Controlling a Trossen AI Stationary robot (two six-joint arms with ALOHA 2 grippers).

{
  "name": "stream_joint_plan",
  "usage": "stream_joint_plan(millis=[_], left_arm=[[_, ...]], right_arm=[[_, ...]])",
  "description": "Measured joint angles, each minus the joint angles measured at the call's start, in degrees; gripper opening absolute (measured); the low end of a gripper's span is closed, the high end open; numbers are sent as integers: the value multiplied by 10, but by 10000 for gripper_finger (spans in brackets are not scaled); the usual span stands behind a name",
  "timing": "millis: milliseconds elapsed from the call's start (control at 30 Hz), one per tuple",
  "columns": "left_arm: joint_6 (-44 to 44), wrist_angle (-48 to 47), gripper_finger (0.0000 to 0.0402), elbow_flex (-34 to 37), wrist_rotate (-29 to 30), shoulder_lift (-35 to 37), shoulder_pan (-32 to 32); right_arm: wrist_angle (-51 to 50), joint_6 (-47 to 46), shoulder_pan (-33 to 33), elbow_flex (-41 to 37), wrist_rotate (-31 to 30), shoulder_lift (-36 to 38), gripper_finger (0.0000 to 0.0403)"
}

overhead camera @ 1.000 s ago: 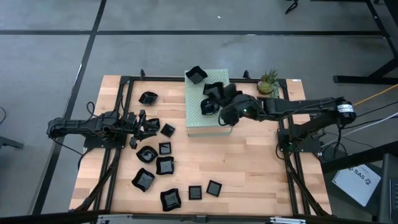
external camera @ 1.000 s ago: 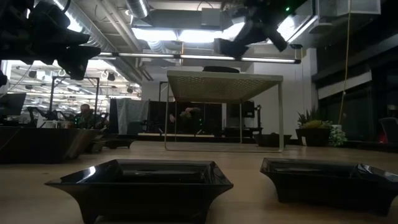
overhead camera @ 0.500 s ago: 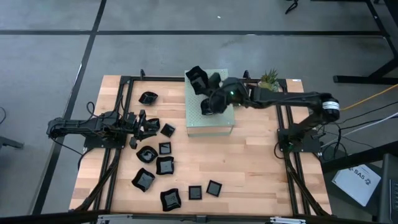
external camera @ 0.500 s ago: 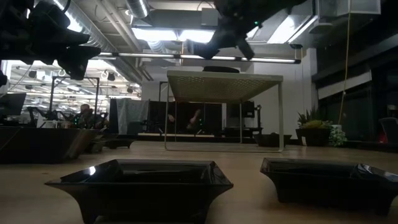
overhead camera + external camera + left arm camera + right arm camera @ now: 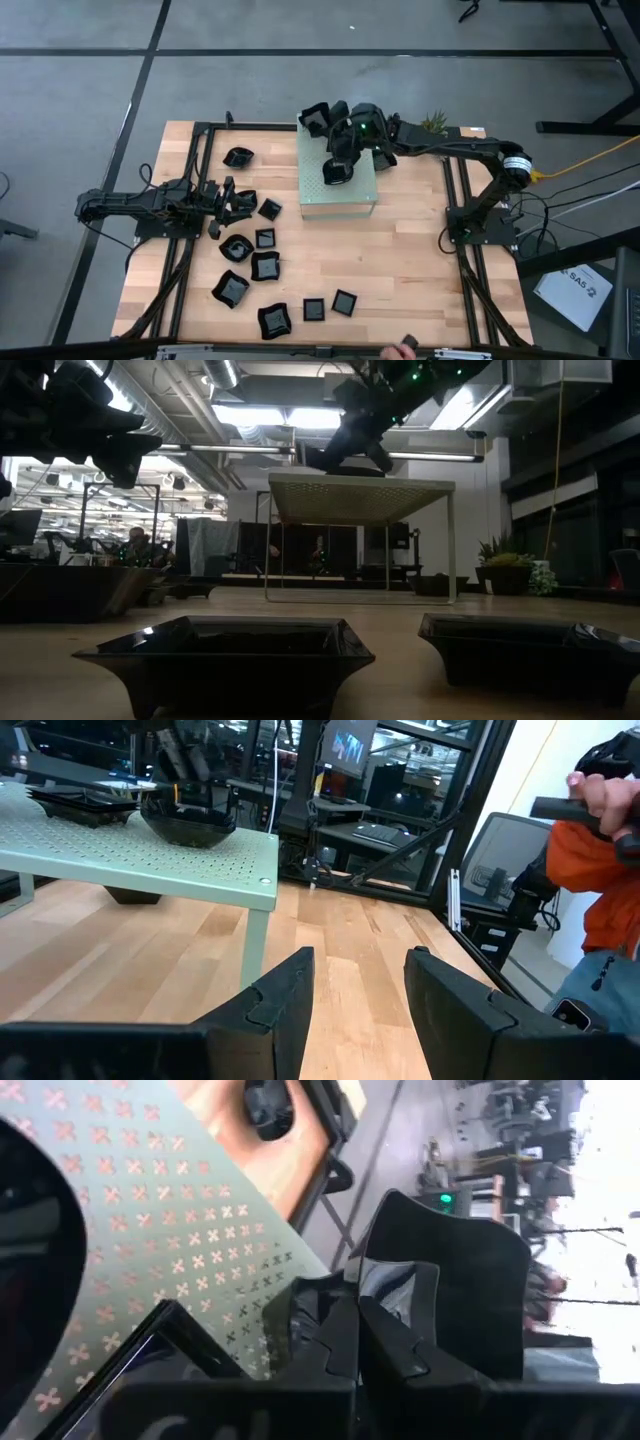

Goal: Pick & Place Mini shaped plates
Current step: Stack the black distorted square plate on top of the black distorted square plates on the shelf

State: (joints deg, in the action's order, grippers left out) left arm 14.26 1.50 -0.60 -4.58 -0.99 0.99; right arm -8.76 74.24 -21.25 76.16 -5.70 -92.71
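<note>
Jaws first: those of our right gripper are pressed together on the rim of a small glossy black dish, while those of our left gripper stand spread and empty, well above the wooden surface on its left side. Over the last second our right arm has swung from the near right edge of the pale green perforated box to its far end. We judge the carried dish is about to be set down among the black dishes already on the box. About ten more small black dishes lie scattered on the surface, well apart from the box, so much remains. The crowded far end of the box leaves little free room, and the tiny pineapple-like plant stands just beside the right arm.
</note>
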Motion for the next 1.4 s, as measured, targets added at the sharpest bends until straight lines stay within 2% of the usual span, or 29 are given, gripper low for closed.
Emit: stream_joint_plan(millis=[100,300,567,867,1400], left_arm=[[0,0,152,0,0,0,0],[0,0,152,0,0,0,0],[0,0,152,0,0,0,0],[0,0,152,0,0,0,0],[0,0,152,0,0,0,0]], right_arm=[[-8,19,-18,10,30,-9,3],[-21,58,-46,11,52,-10,3],[-23,42,-72,11,114,-10,4],[-23,40,-98,11,161,-14,34],[17,45,-110,11,180,-45,10]])
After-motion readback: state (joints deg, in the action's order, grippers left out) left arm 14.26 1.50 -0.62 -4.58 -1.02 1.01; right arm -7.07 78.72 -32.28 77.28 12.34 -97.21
